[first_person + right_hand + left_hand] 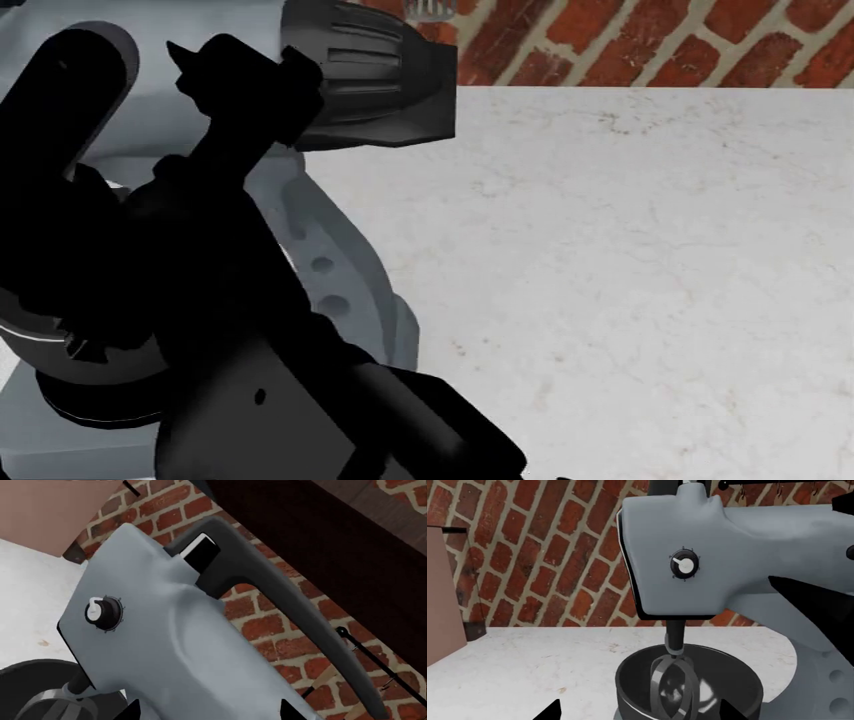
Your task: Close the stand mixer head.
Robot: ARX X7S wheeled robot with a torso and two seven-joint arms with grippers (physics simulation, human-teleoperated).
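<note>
The stand mixer head is blue-grey, with a small round knob on its side. Its beater hangs down into the dark mixing bowl. My left gripper is open and empty, off to the head's knob side and apart from it. My right gripper is open, its two tips spread over the head's side toward the rear, well away from the knob. In the head view the glossy black ridged end cap shows at the top left, with my black arms hiding most of the mixer.
The mixer's grey neck with holes stands on a white marble counter. A red brick wall runs behind, and a brown cabinet side stands beside the counter. A dark curved bar passes behind the head.
</note>
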